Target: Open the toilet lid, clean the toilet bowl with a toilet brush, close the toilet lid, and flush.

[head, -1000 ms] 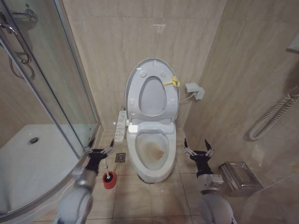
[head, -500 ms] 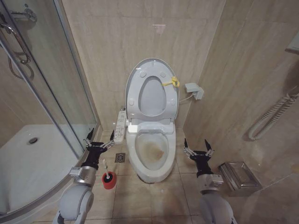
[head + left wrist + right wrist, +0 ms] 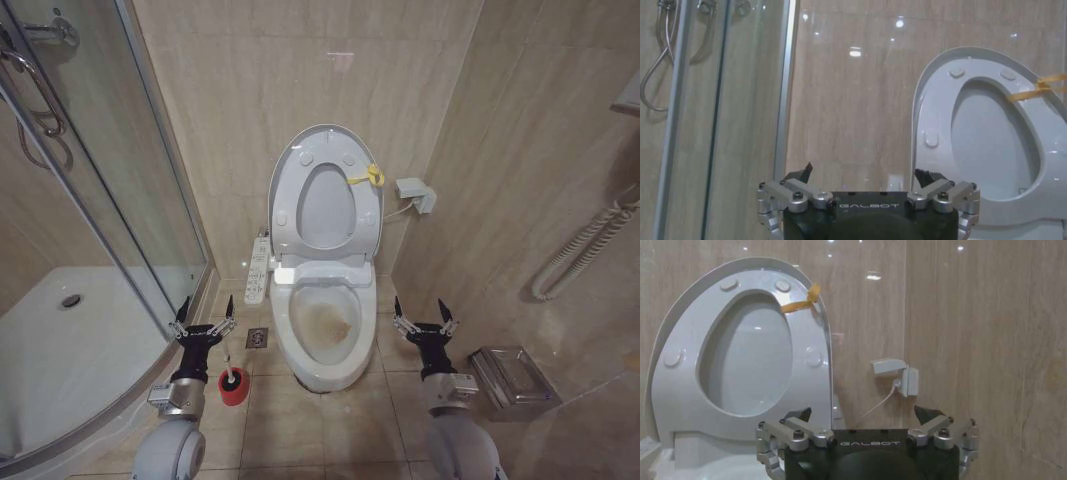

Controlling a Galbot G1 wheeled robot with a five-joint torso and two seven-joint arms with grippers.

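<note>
Toilet lid (image 3: 322,140) raised against the wall, stained toilet bowl (image 3: 325,335) exposed; left tool (image 3: 204,318) above the toilet brush (image 3: 233,383) and right tool (image 3: 421,320) both spread wide, empty.

You have the toilet brush (image 3: 233,379) left of the toilet bowl (image 3: 322,335); toilet lid (image 3: 325,190) upright behind it.
</note>
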